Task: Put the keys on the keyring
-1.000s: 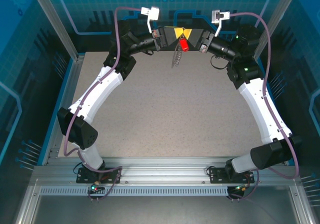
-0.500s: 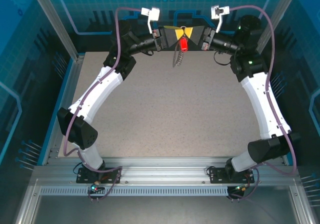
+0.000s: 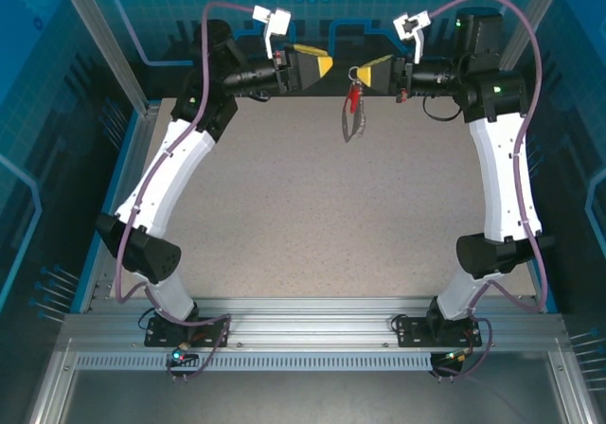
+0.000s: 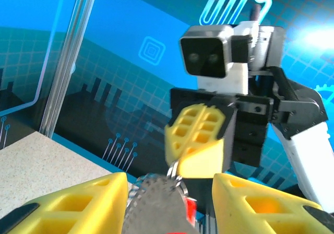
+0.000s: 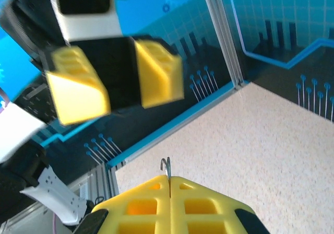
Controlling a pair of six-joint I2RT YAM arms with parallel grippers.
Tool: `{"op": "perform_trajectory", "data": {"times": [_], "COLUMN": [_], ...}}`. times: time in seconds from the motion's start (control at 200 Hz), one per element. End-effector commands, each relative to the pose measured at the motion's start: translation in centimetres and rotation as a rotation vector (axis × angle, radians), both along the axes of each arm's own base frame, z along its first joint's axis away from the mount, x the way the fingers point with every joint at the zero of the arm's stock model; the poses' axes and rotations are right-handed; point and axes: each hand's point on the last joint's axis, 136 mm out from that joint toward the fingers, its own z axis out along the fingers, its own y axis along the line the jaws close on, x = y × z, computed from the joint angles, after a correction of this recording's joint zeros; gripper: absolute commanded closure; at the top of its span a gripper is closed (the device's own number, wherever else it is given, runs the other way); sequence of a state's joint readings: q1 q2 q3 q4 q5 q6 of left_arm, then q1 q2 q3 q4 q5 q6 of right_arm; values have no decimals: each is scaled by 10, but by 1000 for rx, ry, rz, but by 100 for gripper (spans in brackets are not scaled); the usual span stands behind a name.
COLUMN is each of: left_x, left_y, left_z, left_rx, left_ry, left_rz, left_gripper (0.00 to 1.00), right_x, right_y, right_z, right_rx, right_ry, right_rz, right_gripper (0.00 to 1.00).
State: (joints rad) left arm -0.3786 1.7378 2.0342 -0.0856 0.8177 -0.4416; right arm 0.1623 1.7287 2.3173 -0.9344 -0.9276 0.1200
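Right fingers (image 3: 377, 65) pinch keyring (image 3: 352, 123) (red key (image 3: 356, 94) dangling); left fingers (image 3: 322, 63) apart.

Left arm (image 3: 175, 168): base at 7 o'clock, elbow pushed out toward 9, forearm reaching up to 11 o'clock. Left gripper (image 3: 317, 62): aimed toward 3 o'clock, fingers apart, gripping nothing. Right arm (image 3: 502, 173): base at 5 o'clock, reaching up to 1 o'clock. Right gripper (image 3: 374, 67): aimed toward 9 o'clock, fingers pressed together, pinching the keyring (image 3: 352, 126). The grippers face each other near 12 o'clock, tips apart.
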Motion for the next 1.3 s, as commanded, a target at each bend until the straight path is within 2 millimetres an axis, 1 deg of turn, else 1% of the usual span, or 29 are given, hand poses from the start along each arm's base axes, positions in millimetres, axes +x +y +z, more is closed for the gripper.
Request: {"op": "perform_trajectory", "data": {"times": [0.0, 0.18, 0.295, 0.445, 0.7, 1.08, 1.295], "left_x": [-12, -11, -10, -13, -18, -25, -28], "left_y": [-2, -5, -7, -11, -19, -23, -30], "left_z": [-14, -32, -41, -50, -62, -65, -66], "left_rx": [81, 127, 143, 165, 192, 191, 187], "left_ry": [3, 36, 53, 66, 78, 84, 89], "left_rz": [-53, -73, -90, -109, -145, -188, -215], "left_gripper": [53, 57, 57, 58, 57, 57, 56], "right_x": [-7, -7, -9, -11, -15, -18, -21], "right_y": [-1, 4, 9, 15, 22, 26, 28], "right_z": [-18, -38, -49, -58, -55, -46, -40], "right_rx": [-50, -117, -154, -181, -166, -125, -99], "right_ry": [32, 54, 65, 75, 73, 62, 54], "right_rz": [31, 26, 32, 46, 71, 99, 119], "right_gripper": [100, 100, 100, 100, 100, 100, 100]}}
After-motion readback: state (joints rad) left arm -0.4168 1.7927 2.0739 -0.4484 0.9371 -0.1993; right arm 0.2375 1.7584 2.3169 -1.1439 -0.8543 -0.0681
